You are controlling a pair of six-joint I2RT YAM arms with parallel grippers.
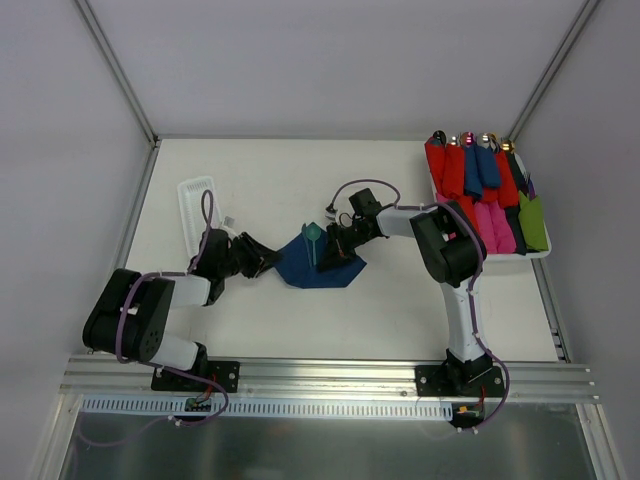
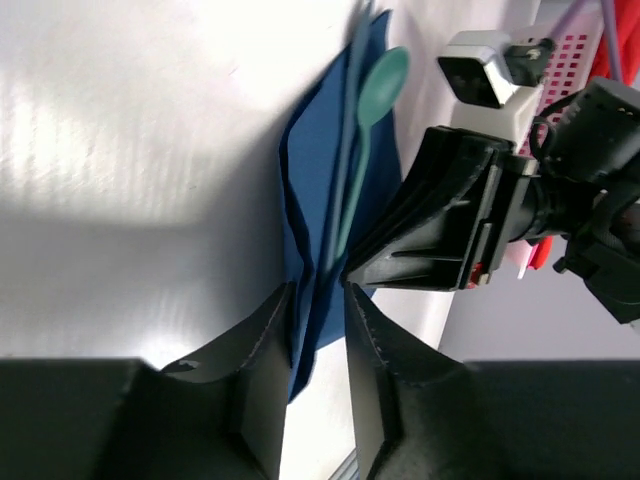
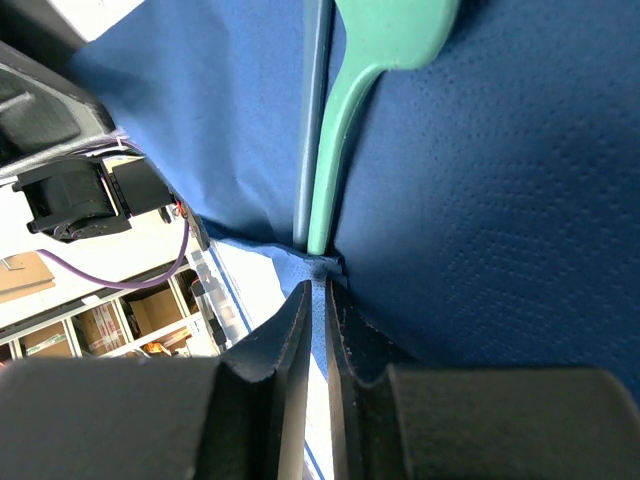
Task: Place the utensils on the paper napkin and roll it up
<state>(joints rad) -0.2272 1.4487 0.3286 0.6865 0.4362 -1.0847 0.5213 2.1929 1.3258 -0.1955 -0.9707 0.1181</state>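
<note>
The paper napkin (image 1: 325,268) lies mid-table, dark navy and partly folded up around the utensils (image 1: 313,240), whose teal ends stick out at its far side. In the left wrist view a teal spoon (image 2: 380,85) lies along the napkin (image 2: 320,140). My left gripper (image 1: 270,262) is at the napkin's left corner, its jaws (image 2: 318,295) narrowed on the folded edge. My right gripper (image 1: 335,248) is near the middle of the napkin. Its fingers (image 3: 318,292) pinch a napkin fold (image 3: 500,200) just below the teal handle (image 3: 340,150).
A white tray (image 1: 530,255) at the right back holds several red, pink, blue and green rolled bundles (image 1: 480,190). A white ribbed container (image 1: 195,205) sits at the left back. The two grippers are close together over the napkin.
</note>
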